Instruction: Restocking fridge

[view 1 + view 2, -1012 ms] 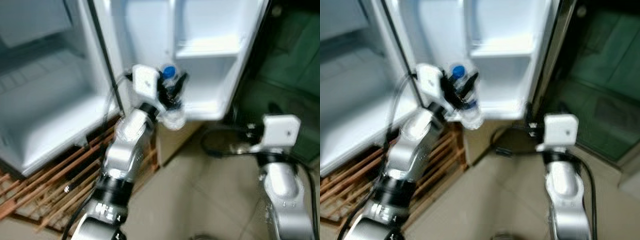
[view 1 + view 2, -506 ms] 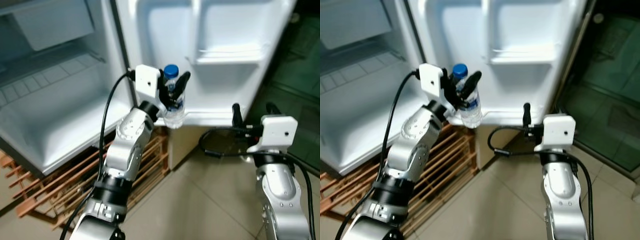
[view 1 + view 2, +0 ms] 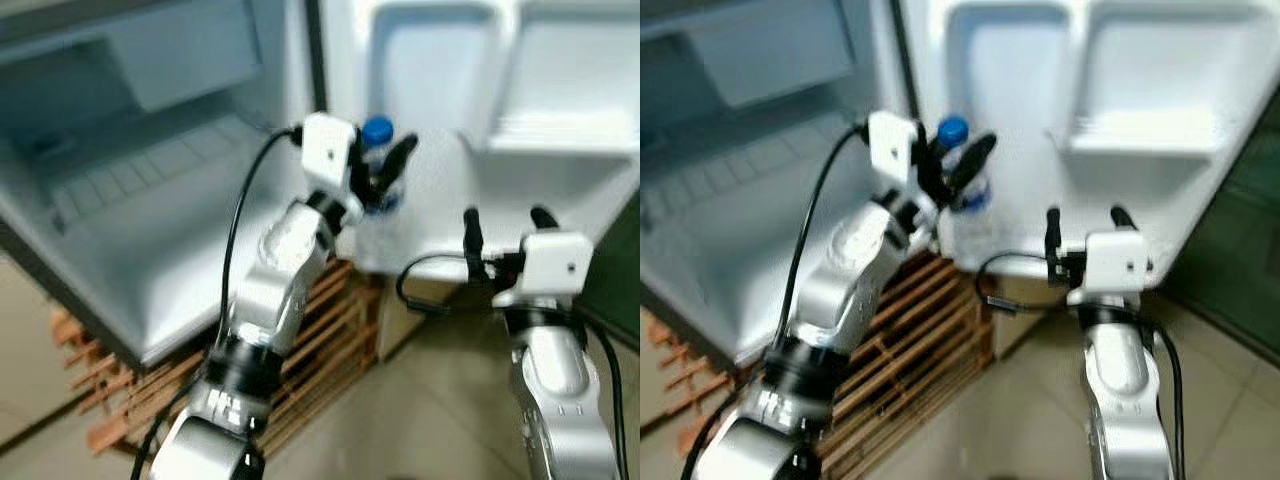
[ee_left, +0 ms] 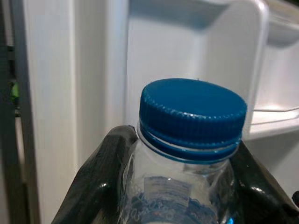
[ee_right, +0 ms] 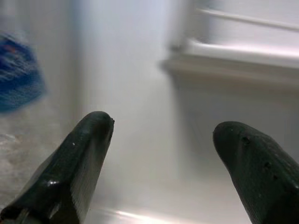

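Blue-capped clear plastic bottle (image 3: 377, 165) was pinched upright between the fingers (image 4: 96, 186) of my left gripper (image 3: 380, 180), raised in front of the open fridge door (image 3: 560, 120), close to its white inner face. Judged this as the carry-to-shelf step: bottle in hand, not yet set down anywhere.

Right gripper (image 3: 500, 225) sat lower, just above the door's bottom edge, fingers (image 5: 84, 154) spread apart and holding nothing. It pointed at the door liner.

Fridge interior (image 3: 150, 200) was to the left, with a pale drawer up top and a white floor. A wooden slatted rack (image 3: 310, 330) stood under the fridge.

Next move, as I read it: lift the bottle clear over the lip of a door shelf (image 3: 560, 150), keep it upright, lower it into the pocket, then let go. Shelf lip looked like the catch point; a clipped base would tip the bottle.

Label on the bottle showed a bluish band in the left wrist view, but the print was too blurred to read. No brand legible anywhere.
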`<state>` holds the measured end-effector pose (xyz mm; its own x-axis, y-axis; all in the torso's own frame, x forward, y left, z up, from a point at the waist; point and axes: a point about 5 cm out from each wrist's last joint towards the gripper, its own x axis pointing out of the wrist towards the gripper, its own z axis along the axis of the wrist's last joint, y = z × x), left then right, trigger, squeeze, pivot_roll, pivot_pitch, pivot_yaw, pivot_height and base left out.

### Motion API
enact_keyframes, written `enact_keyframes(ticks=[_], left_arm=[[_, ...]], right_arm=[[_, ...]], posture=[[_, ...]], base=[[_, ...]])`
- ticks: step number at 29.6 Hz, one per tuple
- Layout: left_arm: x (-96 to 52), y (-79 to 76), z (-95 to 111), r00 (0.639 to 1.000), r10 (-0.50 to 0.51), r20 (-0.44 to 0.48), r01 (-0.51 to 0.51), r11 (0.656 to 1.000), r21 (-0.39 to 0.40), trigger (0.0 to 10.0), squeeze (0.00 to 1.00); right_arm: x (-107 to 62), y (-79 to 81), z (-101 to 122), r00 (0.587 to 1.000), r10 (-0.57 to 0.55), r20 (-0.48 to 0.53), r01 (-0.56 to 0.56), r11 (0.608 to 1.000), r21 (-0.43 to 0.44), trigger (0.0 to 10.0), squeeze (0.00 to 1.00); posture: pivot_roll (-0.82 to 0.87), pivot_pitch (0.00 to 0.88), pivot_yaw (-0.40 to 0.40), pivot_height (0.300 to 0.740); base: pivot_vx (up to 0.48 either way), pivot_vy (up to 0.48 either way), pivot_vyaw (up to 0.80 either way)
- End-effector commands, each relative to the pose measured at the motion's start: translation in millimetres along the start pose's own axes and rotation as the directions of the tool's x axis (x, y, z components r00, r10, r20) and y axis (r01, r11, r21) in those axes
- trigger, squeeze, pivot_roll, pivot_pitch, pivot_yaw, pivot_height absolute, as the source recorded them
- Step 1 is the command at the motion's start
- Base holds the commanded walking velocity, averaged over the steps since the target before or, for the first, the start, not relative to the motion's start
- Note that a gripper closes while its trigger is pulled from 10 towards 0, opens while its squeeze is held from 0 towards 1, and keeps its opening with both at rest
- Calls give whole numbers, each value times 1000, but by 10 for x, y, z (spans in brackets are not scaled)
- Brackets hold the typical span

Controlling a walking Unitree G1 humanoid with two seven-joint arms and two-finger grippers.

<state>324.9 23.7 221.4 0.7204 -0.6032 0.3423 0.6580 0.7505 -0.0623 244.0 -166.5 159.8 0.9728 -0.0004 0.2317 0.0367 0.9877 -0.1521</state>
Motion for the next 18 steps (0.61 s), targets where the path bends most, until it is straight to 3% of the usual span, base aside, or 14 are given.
enact_keyframes(ticks=[1,9,18], left_arm=[[-38,128,75,999,46,19,-47,998,49,10000,0],[-7,133,75,998,63,24,-64,997,50,10000,0],[162,333,79,991,135,7,-135,985,108,10000,0]], right_arm=[[-10,-63,22,1000,-18,9,18,1000,-20,10000,0],[-8,-51,24,1000,-15,9,15,1000,-16,10000,0],[-48,-26,26,1000,-3,3,4,1000,-12,10000,0]], posture=[[-241,0,71,736],[-241,0,73,736],[-249,0,83,736]], base=[[0,-412,0],[282,-384,0],[0,0,0]])
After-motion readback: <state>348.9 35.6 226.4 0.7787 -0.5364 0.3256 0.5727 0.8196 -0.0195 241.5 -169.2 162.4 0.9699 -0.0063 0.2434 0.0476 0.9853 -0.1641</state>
